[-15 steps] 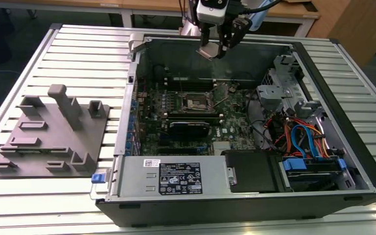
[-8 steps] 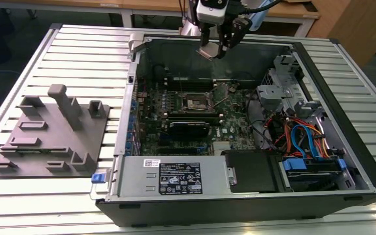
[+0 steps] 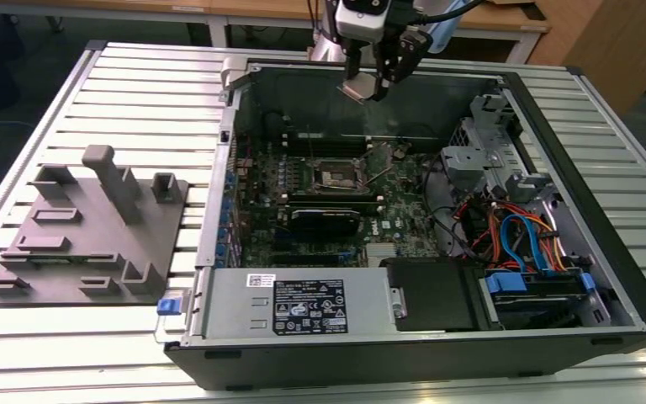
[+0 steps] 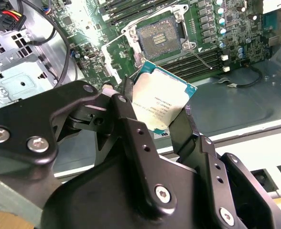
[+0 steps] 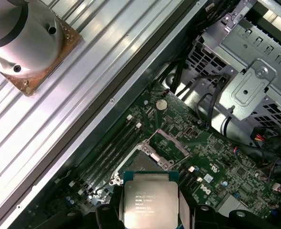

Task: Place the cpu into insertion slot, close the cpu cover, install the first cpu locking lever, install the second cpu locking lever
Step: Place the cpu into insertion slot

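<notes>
Firmly pinched in the gripper (image 3: 368, 82): the cpu (image 4: 163, 98), held by opposite edges, metal face tilted. Hanging high by the case's far wall in the exterior view. Lower down, toward the board's middle and well apart: the insertion slot (image 3: 335, 174), pin field showing.

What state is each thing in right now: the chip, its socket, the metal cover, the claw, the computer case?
cpu: gripped, in the air above the board, not in its slot.
gripper: shut on the cpu's edges.
insertion slot: empty, pin field bare.
cpu cover: swung open, off the slot.
locking lever: unlatched, sticking out beside the slot.
computer case: lying flat, side open.
</notes>
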`<state>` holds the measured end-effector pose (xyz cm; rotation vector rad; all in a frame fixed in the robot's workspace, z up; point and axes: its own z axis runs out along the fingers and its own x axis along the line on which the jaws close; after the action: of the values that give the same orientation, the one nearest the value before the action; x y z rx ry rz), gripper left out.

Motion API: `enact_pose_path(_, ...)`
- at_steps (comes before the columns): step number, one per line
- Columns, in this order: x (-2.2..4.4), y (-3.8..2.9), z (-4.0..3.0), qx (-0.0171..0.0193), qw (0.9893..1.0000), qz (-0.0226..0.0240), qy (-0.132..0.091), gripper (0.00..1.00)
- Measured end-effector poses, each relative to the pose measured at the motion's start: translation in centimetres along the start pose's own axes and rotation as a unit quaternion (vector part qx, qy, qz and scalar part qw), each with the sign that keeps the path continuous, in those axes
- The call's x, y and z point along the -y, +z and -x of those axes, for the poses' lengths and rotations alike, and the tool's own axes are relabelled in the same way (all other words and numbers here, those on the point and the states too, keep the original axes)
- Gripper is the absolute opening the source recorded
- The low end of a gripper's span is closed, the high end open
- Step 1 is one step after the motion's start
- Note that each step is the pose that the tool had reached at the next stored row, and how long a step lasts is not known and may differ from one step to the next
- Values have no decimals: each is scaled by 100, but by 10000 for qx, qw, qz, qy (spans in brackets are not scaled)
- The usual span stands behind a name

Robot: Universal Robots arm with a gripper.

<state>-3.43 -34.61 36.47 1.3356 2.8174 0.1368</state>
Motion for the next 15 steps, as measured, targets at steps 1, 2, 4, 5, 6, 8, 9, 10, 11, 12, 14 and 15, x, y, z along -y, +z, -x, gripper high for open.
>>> enact_pose_path(1,0,0,0,1,10000,0,7,54)
enact_pose_path(2,0,0,0,1,10000,0,9,54)
enact_pose_path(4,0,0,0,1,10000,0,11,54)
enact_pose_path(5,0,0,0,1,10000,0,11,54)
enact_pose_path(6,0,0,0,1,10000,0,12,54)
enact_pose_path(8,0,0,0,1,10000,0,12,54)
enact_pose_path(9,0,0,0,1,10000,0,12,54)
enact_pose_path(10,0,0,0,1,10000,0,13,54)
enact_pose_path(11,0,0,0,1,10000,0,13,54)
enact_pose_path(12,0,0,0,1,10000,0,13,54)
enact_pose_path(14,0,0,0,1,10000,0,13,54)
enact_pose_path(15,0,0,0,1,10000,0,14,54)
